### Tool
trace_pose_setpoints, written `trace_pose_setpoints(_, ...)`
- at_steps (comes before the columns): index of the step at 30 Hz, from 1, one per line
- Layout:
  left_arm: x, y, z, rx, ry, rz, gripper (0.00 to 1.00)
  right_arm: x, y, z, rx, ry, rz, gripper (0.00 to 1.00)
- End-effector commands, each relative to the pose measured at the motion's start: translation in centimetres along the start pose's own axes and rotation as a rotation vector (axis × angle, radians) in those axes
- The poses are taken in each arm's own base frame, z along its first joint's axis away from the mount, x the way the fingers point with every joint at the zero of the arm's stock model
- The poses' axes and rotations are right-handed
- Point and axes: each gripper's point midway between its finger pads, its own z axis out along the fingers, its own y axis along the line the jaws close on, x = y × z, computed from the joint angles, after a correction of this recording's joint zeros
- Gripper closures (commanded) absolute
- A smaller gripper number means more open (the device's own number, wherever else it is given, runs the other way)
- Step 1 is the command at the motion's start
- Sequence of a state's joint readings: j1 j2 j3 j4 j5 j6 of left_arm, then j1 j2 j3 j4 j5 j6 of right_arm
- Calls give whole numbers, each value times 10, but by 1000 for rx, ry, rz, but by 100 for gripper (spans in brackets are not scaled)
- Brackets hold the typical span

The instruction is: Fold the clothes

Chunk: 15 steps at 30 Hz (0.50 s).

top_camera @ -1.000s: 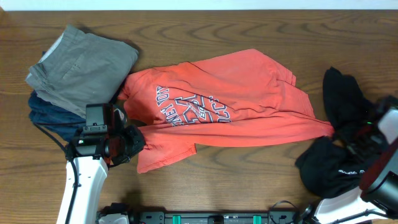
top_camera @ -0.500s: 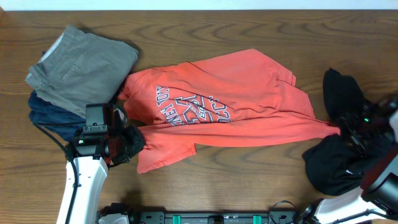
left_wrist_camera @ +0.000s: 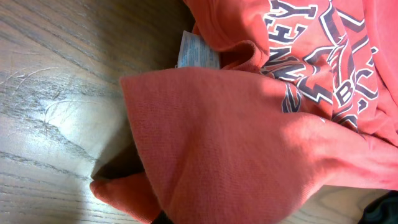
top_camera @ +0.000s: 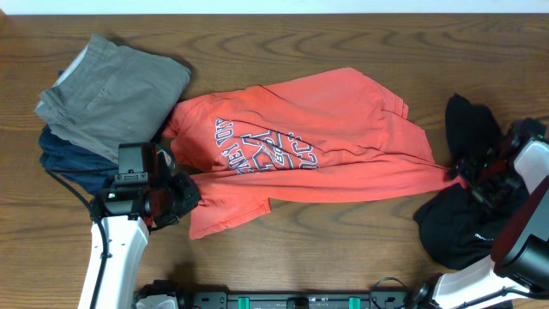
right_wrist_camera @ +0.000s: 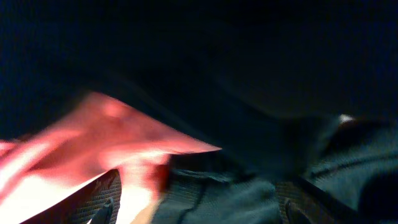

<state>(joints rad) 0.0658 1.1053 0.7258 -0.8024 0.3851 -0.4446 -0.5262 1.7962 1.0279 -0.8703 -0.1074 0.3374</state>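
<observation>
Brown wood table (top_camera: 283, 43) fills the view from above, with clothes lying on it. Left gripper (top_camera: 182, 196) is closed tight and pinches the near left edge of the red shirt (top_camera: 343, 129). Up close in its own camera the shirt is folded over in a thick flap, and a small white tag (left_wrist_camera: 198, 53) shows by the neck (the fingers themselves are hidden under the cloth). Right gripper (top_camera: 464, 172) sits at the far right tip of the shirt, where the red cloth comes to a point. Its fingers (right_wrist_camera: 102, 208) stand wide apart, so it is open. Its camera is dark and blurry, but a red corner lies between them on top of black cloth. I cannot tell if a finger touches the red tip. The shirt is spread across the middle of the table, crumpled, with blue and white letters (top_camera: 262, 148) facing up. Black clothes (top_camera: 470, 129) lie in a heap by the right gripper, at the right edge. Grey clothes (top_camera: 111, 86) lie at the top left, on top of blue clothes (top_camera: 60, 153), just beside the shirt.
</observation>
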Motion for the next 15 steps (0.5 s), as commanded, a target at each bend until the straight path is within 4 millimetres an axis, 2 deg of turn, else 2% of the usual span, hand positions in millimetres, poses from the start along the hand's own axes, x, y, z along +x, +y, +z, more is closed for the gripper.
trace_pose_setpoints(1,-2,4,1,-13,-6,-10,93,18,-24,13,95,47,67,22)
trace_pose_setpoints(4,-2,4,1,-13,-7,-10,93,41,-36,21,121,120,87,21)
trace_pose_setpoints(8,-3,3,1,-12,-10,-9,93,60,-51,29,138,176,100,21)
trace_pose_setpoints(11,-4,3,1,-10,-12,-8,93,63,-63,28,155,194,138,21)
trace_pose_setpoints(15,-4,3,1,-10,-12,-8,93,59,-85,21,174,170,260,21)
